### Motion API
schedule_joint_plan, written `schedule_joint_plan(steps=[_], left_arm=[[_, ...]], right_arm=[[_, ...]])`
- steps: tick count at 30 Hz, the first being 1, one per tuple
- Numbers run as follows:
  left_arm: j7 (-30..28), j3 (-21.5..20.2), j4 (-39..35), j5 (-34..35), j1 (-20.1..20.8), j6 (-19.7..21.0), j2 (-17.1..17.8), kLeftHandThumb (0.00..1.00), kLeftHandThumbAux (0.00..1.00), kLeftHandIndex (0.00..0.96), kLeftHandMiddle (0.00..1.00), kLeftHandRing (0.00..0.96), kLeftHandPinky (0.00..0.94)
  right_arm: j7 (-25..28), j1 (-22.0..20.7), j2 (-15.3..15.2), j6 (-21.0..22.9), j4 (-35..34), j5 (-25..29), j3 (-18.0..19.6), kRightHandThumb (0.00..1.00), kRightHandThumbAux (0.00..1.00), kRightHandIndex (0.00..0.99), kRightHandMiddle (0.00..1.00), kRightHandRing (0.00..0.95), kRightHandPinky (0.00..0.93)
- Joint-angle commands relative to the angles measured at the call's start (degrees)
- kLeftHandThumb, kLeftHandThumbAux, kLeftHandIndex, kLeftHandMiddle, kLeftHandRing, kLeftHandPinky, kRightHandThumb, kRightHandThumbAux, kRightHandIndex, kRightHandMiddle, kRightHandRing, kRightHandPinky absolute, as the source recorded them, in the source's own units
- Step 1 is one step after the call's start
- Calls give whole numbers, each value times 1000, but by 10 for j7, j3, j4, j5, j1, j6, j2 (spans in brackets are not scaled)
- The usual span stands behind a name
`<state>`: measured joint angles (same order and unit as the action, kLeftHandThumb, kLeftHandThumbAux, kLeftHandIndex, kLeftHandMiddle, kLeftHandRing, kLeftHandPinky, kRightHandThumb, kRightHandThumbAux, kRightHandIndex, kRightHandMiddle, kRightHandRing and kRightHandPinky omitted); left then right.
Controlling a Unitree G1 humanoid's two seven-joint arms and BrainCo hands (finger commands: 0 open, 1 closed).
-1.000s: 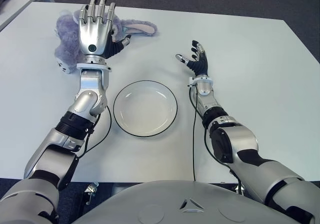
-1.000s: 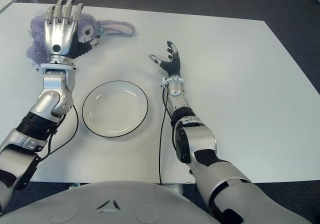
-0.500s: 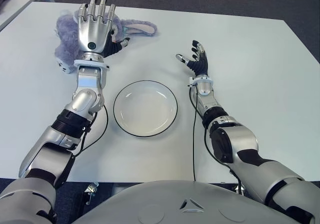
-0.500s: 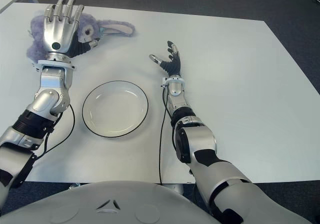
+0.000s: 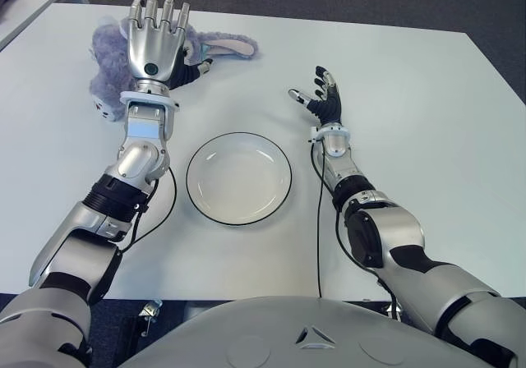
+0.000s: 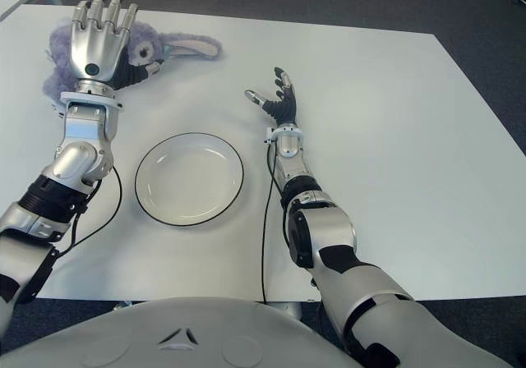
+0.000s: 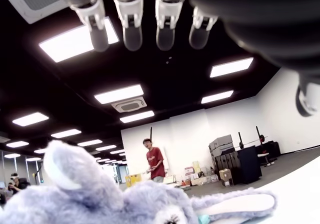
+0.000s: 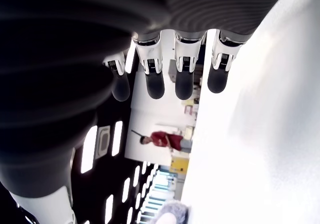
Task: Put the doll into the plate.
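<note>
Overhead, left hand [image 5: 154,41] with fingers spread, holding nothing, above purple plush doll [image 5: 111,60] at far left of white table [image 5: 411,97], empty plate [image 5: 238,177] nearer centre, right hand [image 5: 322,97] open, idle, right of plate.

No legible text, label, brand, number or sign appears in any view.
</note>
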<state>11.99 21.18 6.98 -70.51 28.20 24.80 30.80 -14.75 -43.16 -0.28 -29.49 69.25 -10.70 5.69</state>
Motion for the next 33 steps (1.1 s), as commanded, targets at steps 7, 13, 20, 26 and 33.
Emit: schedule_joint_plan(steps=[7, 13, 20, 26, 33], left_arm=[[35, -21, 18, 36, -20, -25, -9, 199, 361, 0, 0, 0, 0], [118, -62, 55, 115, -45, -79, -30, 251, 387, 0, 0, 0, 0], [229, -104, 113, 209, -62, -182, -60, 272, 396, 0, 23, 28, 18], [291, -115, 154, 241, -58, -233, -74, 280, 394, 0, 41, 52, 12], [320, -115, 181, 255, -54, -261, -72, 287, 396, 0, 43, 55, 2]], right_arm=[[8, 123, 25, 71, 84, 9, 7, 50, 761, 123, 106, 89, 97], [6, 124, 24, 69, 84, 8, 7, 57, 762, 117, 103, 91, 97], [5, 125, 22, 70, 84, 5, 4, 39, 752, 110, 100, 82, 81], [9, 125, 20, 70, 84, 6, 5, 30, 746, 110, 101, 87, 95], [9, 125, 20, 69, 83, 8, 6, 43, 761, 128, 112, 97, 106]])
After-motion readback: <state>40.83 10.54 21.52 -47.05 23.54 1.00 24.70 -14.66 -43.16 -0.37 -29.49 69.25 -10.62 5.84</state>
